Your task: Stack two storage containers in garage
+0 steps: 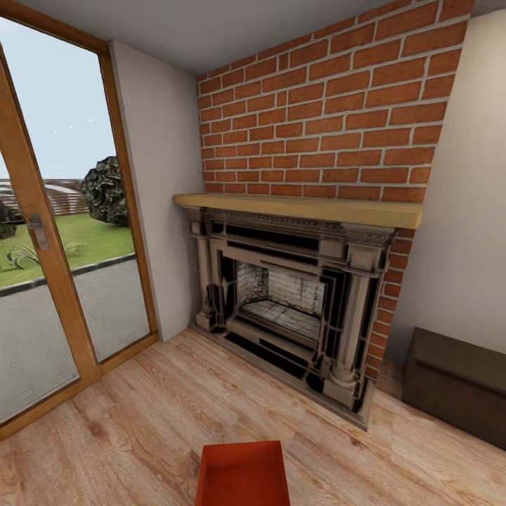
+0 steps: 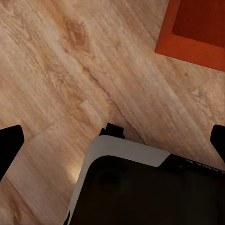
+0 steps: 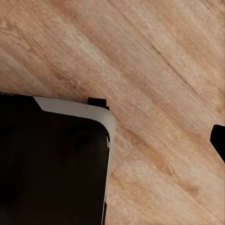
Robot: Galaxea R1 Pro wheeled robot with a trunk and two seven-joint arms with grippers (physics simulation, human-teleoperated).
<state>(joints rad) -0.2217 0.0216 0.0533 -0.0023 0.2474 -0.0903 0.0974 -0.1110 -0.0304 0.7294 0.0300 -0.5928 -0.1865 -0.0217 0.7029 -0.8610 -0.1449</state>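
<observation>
Robot base (image 2: 140,187): glossy black top panel, pale grey rounded rim, small black bracket at corner; black fingertips (image 2: 9,145) flanking it.

the brick fireplace (image 1: 302,281) is faced from head height, angled down. the plank floor (image 2: 70,70) is viewed steeply and closely from both wrists — the robot base (image 3: 51,164) is shared, the orange container (image 2: 197,28) by head and left wrist.

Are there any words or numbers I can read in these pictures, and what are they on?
None can be read. Pale lettering sits on the robot's black-and-white base in the left wrist view, too blurred to make out. The orange-red rectangular storage container and red brick fireplace carry no writing.
</observation>
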